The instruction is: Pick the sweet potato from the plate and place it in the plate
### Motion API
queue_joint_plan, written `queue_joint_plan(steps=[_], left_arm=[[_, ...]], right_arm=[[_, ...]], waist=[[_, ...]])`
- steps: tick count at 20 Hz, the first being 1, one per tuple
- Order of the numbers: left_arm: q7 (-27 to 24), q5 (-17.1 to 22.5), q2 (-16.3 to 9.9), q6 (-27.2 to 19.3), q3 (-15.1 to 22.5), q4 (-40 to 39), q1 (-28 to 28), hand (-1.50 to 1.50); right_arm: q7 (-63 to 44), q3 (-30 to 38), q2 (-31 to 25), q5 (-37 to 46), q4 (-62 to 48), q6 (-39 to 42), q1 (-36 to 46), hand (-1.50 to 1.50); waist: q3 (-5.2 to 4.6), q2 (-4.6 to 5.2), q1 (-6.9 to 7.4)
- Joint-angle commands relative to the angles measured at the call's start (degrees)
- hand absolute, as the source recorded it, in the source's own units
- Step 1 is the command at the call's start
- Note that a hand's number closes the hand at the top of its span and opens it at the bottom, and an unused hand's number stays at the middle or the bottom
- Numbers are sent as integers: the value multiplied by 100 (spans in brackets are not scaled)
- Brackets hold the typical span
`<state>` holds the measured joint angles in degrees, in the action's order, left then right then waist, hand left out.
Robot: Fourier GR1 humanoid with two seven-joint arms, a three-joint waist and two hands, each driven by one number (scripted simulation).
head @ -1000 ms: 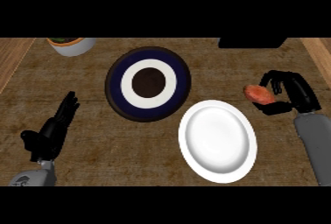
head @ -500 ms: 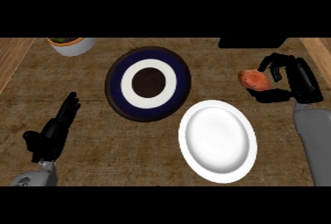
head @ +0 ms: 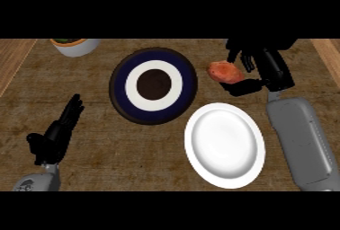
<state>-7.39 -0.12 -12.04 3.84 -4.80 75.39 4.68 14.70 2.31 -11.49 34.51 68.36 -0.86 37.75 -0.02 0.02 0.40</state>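
An orange-red sweet potato [head: 224,72] hangs above the counter, just right of the dark blue plate [head: 121,92] with the white ring and dark centre. My right hand [head: 269,67] is curled round the potato's right side, fingers above it and thumb below. The white plate [head: 224,144] lies nearer to me, below the potato, with nothing on it. The blue plate also holds nothing. My left hand [head: 56,134] rests open at the lower left, fingers straight, far from both plates.
A pale bowl [head: 74,46] with something green in it stands at the far left. A black object [head: 262,43] sits at the far edge behind my right hand. Wooden strips border the counter at left and right.
My right hand has carried the sweet potato away from me and to the left, closer to the blue plate. The left hand has not moved.
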Motion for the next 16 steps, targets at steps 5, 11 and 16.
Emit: queue_joint_plan(steps=[5, 11, 16], left_arm=[[-40, -14, 143, 110, 136, 225, -245, 0], [-10, -80, 22, -1, -106, -196, 314, 0], [-82, -120, 129, 121, 124, 84, 29, 0]], right_arm=[[-558, -338, 912, 352, -1132, -324, 1241, 150], [-461, -667, 1140, 153, -2307, -975, 1800, 150], [-465, -988, 1146, -1249, -2613, -1968, 1712, 150]], waist=[[2, 17, 87], [1, 32, 82], [5, 59, 276]])
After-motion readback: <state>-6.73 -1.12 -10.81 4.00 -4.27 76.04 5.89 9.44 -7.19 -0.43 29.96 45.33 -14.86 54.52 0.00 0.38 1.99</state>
